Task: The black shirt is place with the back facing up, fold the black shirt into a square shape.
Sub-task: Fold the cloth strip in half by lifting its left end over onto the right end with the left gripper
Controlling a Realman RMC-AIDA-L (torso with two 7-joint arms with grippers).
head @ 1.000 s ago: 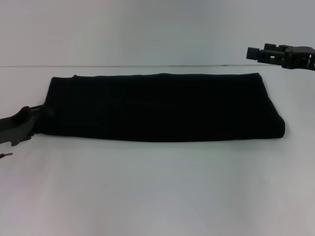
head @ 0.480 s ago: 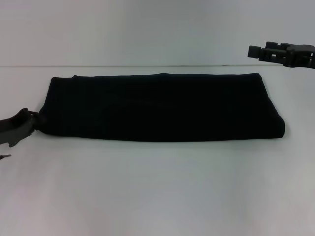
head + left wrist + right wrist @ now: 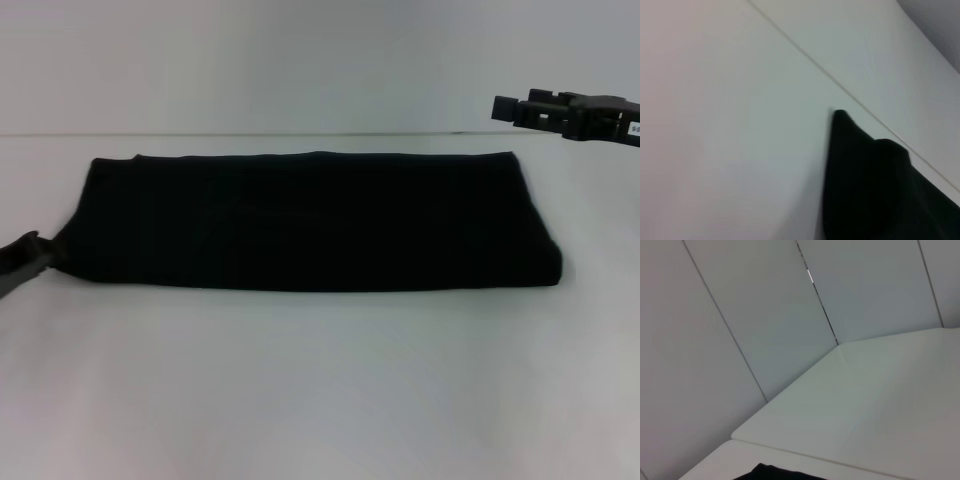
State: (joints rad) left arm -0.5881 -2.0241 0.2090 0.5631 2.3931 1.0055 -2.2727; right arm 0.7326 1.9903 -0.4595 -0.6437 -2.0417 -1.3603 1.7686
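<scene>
The left gripper (image 3: 30, 258) sits at the left edge of the head view, mostly cut off by the frame. Only a dark grey tip shows, holding the near left corner of the black shirt (image 3: 305, 220). Its jaws are closed on the cloth, though the tip blends into the dark fabric there, and the left wrist view shows no fingers at all, only a pointed corner of the shirt (image 3: 875, 185) against the pale table (image 3: 730, 140).

The right gripper (image 3: 525, 108) hangs in the air at the far right, well apart from the shirt and above the table's far edge. Its arm runs off the right side of the frame. Two blocky black fingertips point left, seen from the side, and its jaws are open. The right wrist view shows none of its own fingers, just wall panels (image 3: 765, 315), the table corner and a thin sliver of black cloth (image 3: 775, 473) at the frame edge.

The shirt lies flat on the white table (image 3: 320, 390), in the middle and stretching left to right as a long, low band. It is plain black; no lettering, sleeves or collar can be made out. Its far edge is nearly straight, its right end looks rounded like a fold, and its near edge runs slightly bowed. Folds and layers within are lost in the black.
</scene>
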